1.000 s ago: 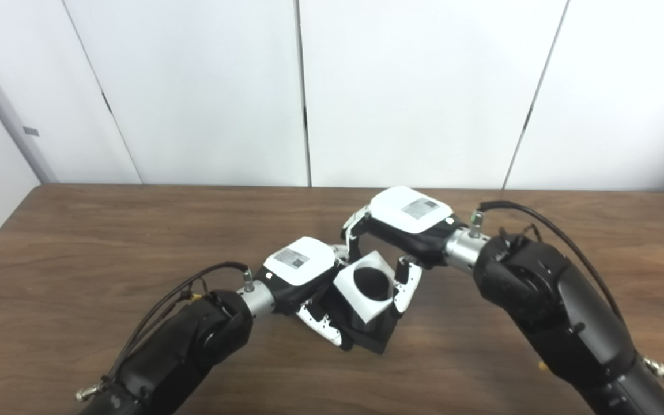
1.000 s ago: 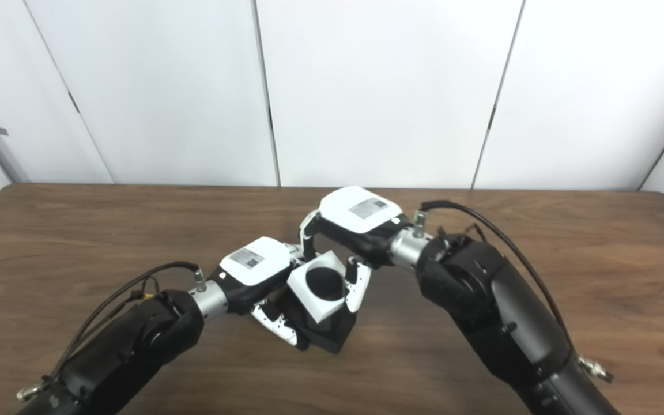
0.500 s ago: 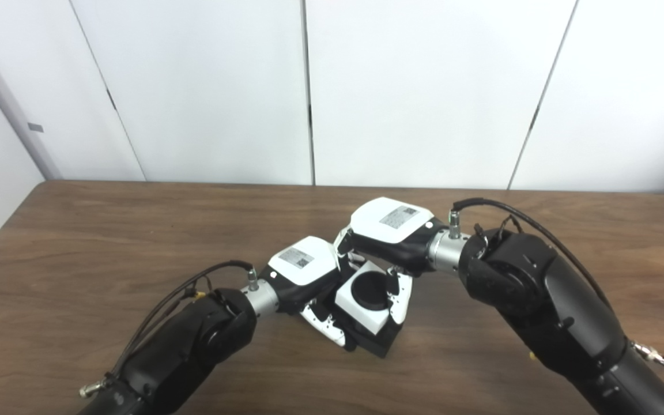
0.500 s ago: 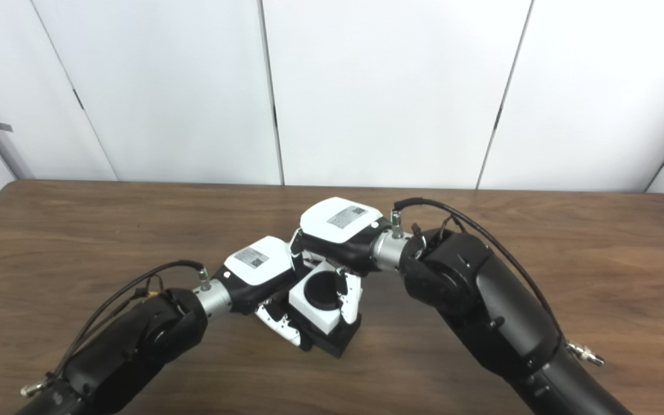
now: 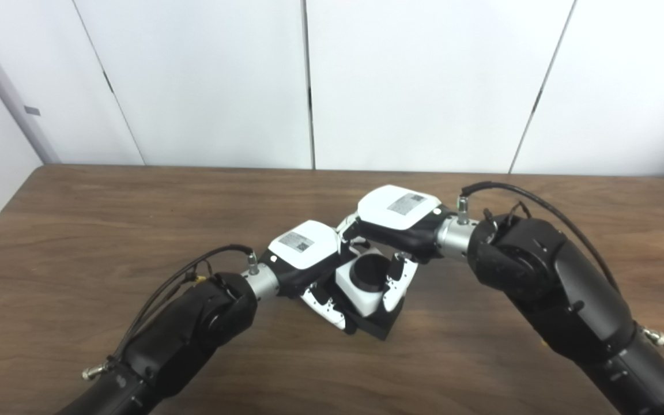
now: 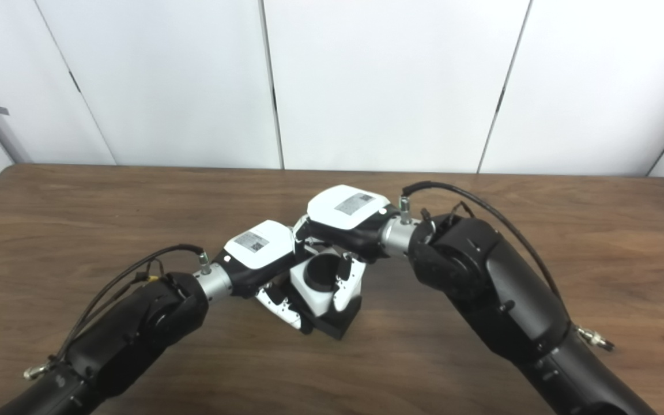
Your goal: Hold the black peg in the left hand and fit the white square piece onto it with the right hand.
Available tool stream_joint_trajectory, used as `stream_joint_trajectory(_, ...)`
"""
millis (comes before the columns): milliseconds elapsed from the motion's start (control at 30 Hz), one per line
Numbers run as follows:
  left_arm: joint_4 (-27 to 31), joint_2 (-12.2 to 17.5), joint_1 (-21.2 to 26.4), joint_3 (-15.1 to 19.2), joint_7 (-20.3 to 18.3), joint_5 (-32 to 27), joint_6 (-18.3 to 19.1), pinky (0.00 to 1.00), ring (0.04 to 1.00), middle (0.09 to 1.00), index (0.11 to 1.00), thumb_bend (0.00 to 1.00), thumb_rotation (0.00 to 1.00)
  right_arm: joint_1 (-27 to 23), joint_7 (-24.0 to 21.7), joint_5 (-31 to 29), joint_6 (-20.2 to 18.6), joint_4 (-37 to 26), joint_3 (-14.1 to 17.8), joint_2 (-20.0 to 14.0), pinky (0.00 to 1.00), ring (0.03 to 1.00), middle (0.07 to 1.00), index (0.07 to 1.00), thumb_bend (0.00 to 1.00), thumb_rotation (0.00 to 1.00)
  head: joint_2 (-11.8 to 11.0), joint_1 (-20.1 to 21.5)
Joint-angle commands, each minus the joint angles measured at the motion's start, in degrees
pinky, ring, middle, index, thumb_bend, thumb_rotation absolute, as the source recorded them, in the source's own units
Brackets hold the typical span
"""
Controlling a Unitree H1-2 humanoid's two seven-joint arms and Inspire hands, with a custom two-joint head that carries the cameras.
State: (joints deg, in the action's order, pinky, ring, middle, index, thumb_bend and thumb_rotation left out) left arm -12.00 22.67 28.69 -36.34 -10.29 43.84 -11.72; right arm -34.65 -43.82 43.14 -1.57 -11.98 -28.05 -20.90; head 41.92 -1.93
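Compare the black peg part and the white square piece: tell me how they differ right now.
Colour: the white square piece is white; the black peg with its base is black.
Shape: the white square piece is a block with a round hole; the black peg shows as a round top filling that hole.
Position: the white square piece sits on top; the black peg's base lies beneath.
Grip: the right robot hand holds the white square piece, the left robot hand the black peg.
Both are tilted together.

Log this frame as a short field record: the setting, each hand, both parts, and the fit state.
setting: wooden table, white wall panels behind
left hand: shut on the black peg piece, gripping its base
right hand: shut on the white square piece, fingers on its side
fit state: peg's round top shows through the white piece's hole; full seating cannot be told
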Motion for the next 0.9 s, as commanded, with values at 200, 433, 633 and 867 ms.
stream_joint_trajectory(200,-0.9,0.3,-2.2,-2.5,-5.3,3.2,0.8,0.87,0.903,0.88,0.491,0.52,0.08,0.0,-0.1,-1.1,-0.6,-1.2,2.3,-2.9,0.73,0.817,0.828,0.734,0.9,0.35,0.2,0.3)
stream_joint_trajectory(433,-0.5,0.5,-2.2,-2.3,-5.7,3.4,1.0,0.87,0.895,0.879,0.491,0.52,0.08,1.2,0.3,-2.0,-0.9,-1.9,4.3,-4.4,0.73,0.815,0.833,0.742,0.89,0.33,0.1,0.9)
stream_joint_trajectory(633,-0.8,0.7,-2.2,-2.3,-5.3,3.5,0.6,0.87,0.89,0.877,0.491,0.52,0.08,3.3,2.5,-3.3,-1.8,-3.4,8.5,-4.9,0.7,0.795,0.817,0.715,0.85,0.27,-0.1,1.2)
stream_joint_trajectory(867,-1.0,0.8,-2.4,-2.0,-4.8,3.3,0.3,0.86,0.884,0.874,0.49,0.52,0.08,8.5,9.1,-5.6,-4.1,-6.1,16.7,-4.0,0.65,0.759,0.789,0.678,0.74,0.13,-0.5,2.0)
